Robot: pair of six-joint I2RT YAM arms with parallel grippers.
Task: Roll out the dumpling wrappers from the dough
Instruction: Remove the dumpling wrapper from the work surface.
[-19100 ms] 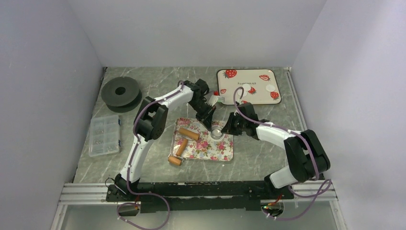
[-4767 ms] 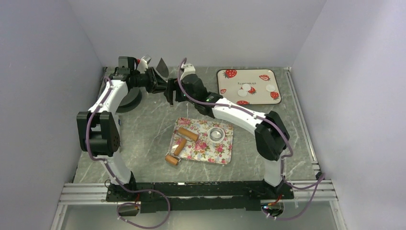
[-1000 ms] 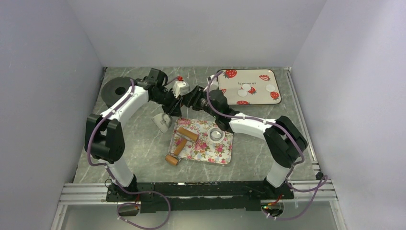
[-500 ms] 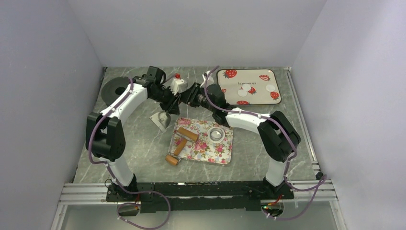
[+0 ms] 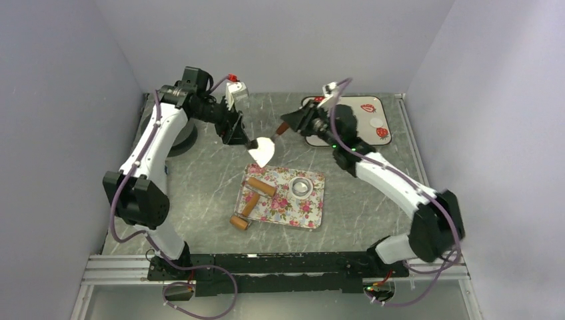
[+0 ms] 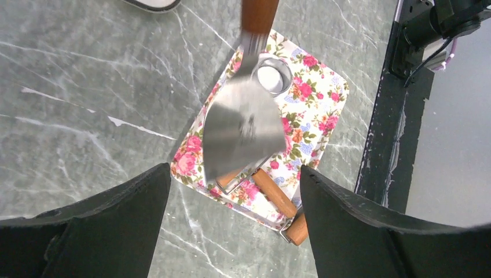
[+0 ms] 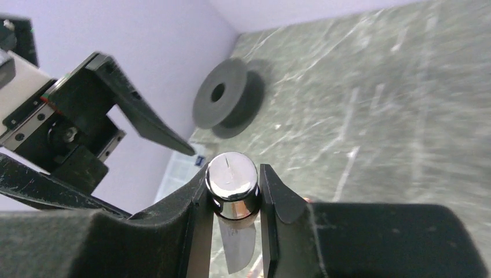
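Inspector: Movement since the previous frame: the arms have parted. The left arm has drawn up and back toward the far-left corner. The right arm has swung toward the cream rectangular tray printed with strawberries [image 5: 383, 110], taking the wooden-handled steel scraper [image 5: 264, 152] with it.

Clerk: Surroundings, largest first?

Inspector: Grey marbled counter [image 5: 206, 200]. Strawberry tray at far right. Flower-patterned rectangular tray [image 5: 293, 208] at centre. Black round spool [image 7: 223, 101] at far left, partly behind the left arm.

Clerk: Claws?

Inspector: Left claw [image 6: 233, 174] is spread wide and holds nothing. In its own view the blade sits between its fingers, clear of both. Right claw [image 7: 233, 185] is clamped on the scraper's shiny metal butt, with the blade angled down toward the flowered tray's far-left corner. The blade is clear of the counter.

Clerk: Smaller items?

Inspector: Three brown wooden rollers [image 5: 261, 187] lie along the flowered tray's left side, the nearest overhanging its near-left corner. A small round metal ring cutter [image 5: 302, 187] sits on the tray's far-right part, apart from them.

Clerk: The wrappers?

Inspector: One thin white round dumpling wrapper [image 5: 381, 123] lies flat on the strawberry tray near its right edge. The right arm covers that tray's middle.
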